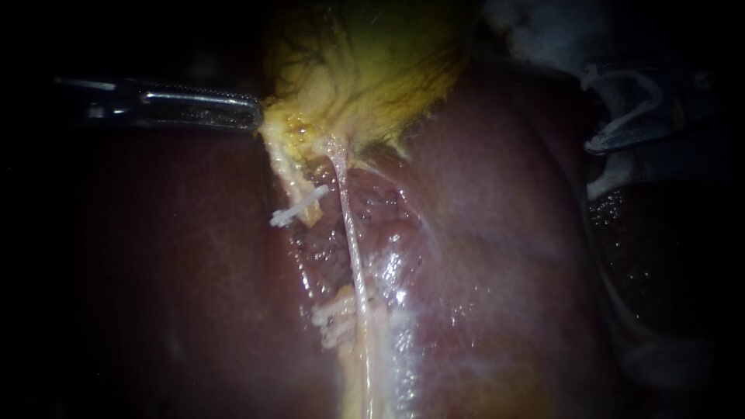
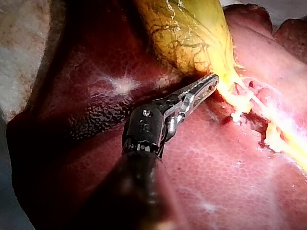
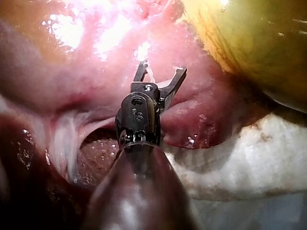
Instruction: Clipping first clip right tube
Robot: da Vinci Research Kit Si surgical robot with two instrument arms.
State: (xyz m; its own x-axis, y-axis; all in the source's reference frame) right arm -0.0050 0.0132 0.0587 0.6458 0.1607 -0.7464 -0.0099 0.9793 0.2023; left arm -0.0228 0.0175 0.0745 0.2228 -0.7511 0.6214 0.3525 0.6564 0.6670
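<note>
2 instrs, 2 tubes, gallbladder, clip

The gallbladder is coloured yellow-green and veined with dark branching lines. The liver is shown in deep maroon, finely stippled in the left wrist view. The right tube is seen as pale cream. White is shown by the clip and by the loaded clip in the dark grey right instrument.
</note>
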